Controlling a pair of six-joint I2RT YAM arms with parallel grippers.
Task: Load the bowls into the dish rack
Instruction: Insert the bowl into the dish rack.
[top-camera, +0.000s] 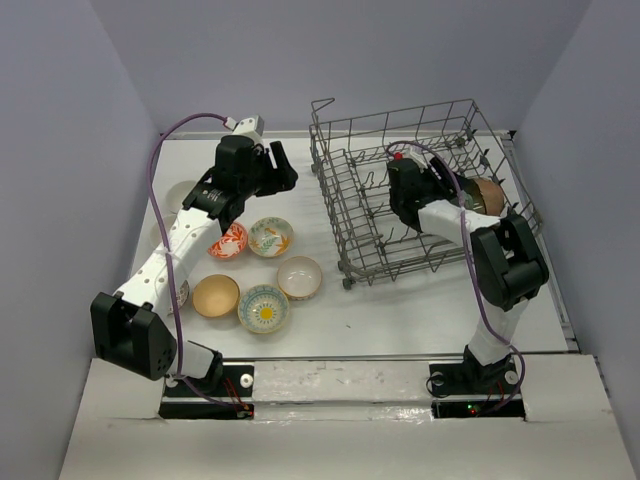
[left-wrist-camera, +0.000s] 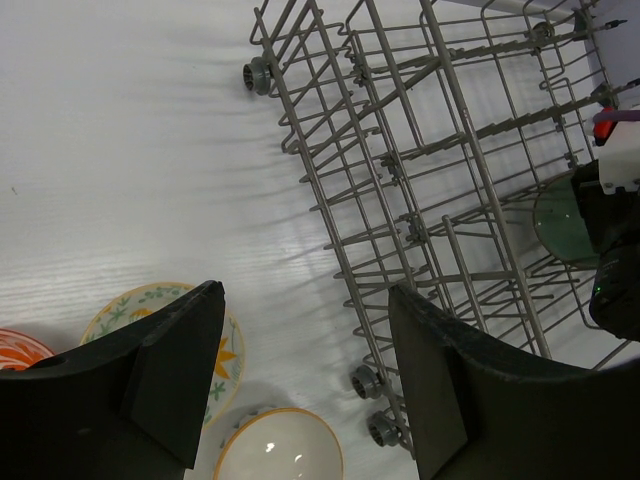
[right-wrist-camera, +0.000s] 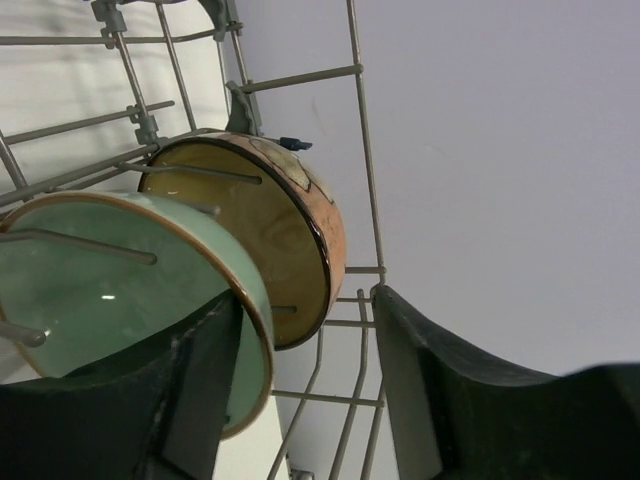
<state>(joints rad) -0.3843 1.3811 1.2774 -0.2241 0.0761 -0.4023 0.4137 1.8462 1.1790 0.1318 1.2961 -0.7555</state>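
Inside the rack, at its far right end, the right hand sits with fingers spread and the teal bowl's rim still between them. The teal bowl stands on edge in the tines just beside its left finger. The brown bowl stands on edge right behind it, so those two look loaded to me.

The rest are out on the desk, left of the rack, in a loose cluster, all mouth up: red-orange bowl, floral bowl, white bowl, tan bowl and yellow-centre bowl. Another pale one peeks out behind the left arm, can't tell much about it.

The left hand hovers spread and empty between the cluster and the rack. The floral and white bowls lie just base-side of it, so I'd guess the left arm is the one to grab next; the right is well apart from them. They're round, so there's no long axis, and a rim pinch from above should do.
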